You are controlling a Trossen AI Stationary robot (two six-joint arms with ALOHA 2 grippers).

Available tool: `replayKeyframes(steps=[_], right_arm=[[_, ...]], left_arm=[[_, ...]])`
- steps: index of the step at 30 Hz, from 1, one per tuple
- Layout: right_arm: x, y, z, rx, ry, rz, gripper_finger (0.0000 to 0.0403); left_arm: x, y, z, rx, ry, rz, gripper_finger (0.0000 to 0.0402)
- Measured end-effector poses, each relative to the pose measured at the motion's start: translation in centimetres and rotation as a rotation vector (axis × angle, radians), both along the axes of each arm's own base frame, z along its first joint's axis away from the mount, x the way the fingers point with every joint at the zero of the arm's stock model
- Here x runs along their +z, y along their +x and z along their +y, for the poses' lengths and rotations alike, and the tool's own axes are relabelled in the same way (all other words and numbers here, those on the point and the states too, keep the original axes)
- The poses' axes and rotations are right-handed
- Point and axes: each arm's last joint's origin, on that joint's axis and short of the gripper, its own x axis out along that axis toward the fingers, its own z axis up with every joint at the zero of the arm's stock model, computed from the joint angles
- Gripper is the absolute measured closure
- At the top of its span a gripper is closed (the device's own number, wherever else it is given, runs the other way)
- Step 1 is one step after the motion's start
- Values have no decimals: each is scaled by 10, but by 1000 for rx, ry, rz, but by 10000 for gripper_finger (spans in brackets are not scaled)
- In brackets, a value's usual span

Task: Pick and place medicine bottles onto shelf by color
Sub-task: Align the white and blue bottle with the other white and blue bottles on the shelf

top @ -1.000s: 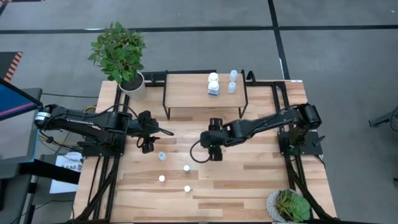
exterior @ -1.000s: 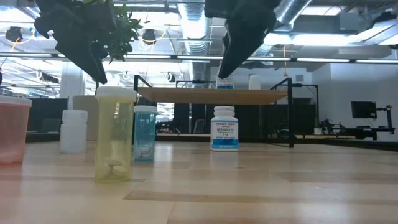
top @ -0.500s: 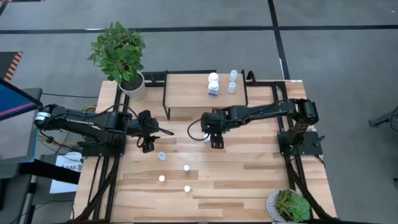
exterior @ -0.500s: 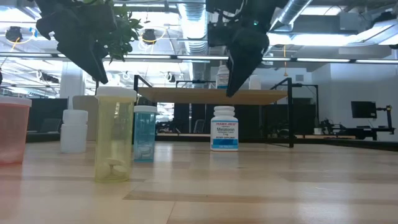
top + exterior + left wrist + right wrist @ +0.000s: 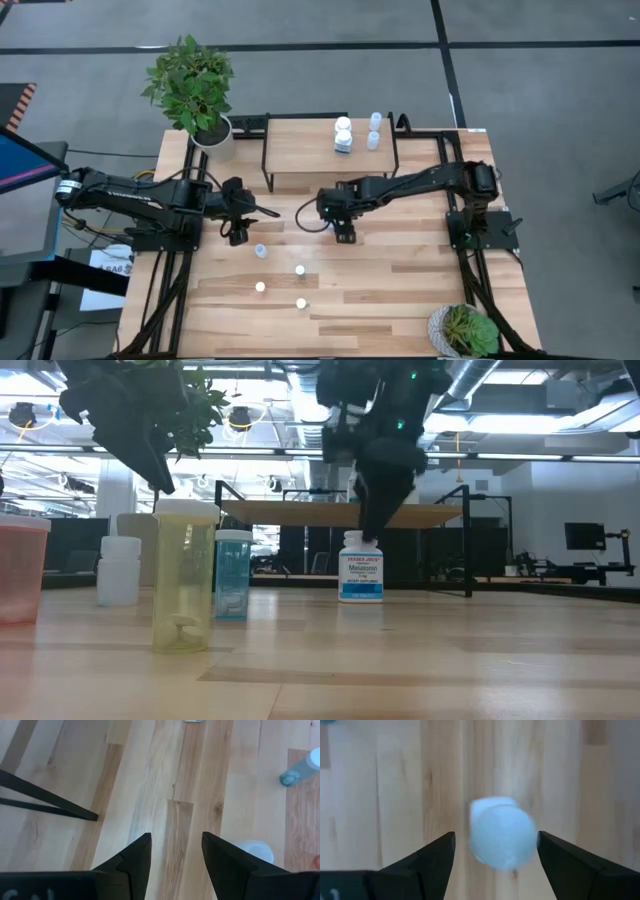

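Note:
A white labelled medicine bottle [image 5: 361, 567] stands upright on the table in front of the shelf [image 5: 300, 150]. My right gripper [image 5: 368, 532] hangs open just over its cap [image 5: 502, 837], one finger on either side and touching nothing. Two white bottles [image 5: 343, 135] and two pale blue ones [image 5: 373, 130] stand on the shelf. More bottles stand on the near table: a pale blue one [image 5: 260, 250] and small white-capped ones [image 5: 299, 270]. My left gripper [image 5: 238, 236] hovers open at the table's left, with nothing between its fingers [image 5: 135, 860].
A potted plant [image 5: 192, 85] stands at the far left corner and another [image 5: 465, 330] at the near right corner. In the low view a reddish container [image 5: 20, 570] shows at the left. The shelf's black frame legs [image 5: 266, 165] stand on the table.
My right gripper has swung toward the table's far edge and a little to the left, sinking until it hangs over the white labelled bottle. It has stayed open. The bottles have kept their places.

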Motion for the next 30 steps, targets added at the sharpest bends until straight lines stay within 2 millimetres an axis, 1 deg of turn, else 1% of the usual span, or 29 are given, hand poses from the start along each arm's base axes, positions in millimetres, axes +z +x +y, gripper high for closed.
replayKeyframes(steps=[7,15,19,24,30], right_arm=[[-18,5,-1,-1,2,48,100],[-18,6,0,-2,3,32,101],[-17,8,0,-4,6,8,112],[-17,8,0,-26,17,5,150],[-16,6,4,-33,22,30,234]], left_arm=[[-1,1,0,2,0,6,239],[-5,5,0,2,0,25,239],[-5,5,0,3,-1,26,239],[-5,5,0,6,-3,28,239],[-5,5,0,6,-3,28,239]])
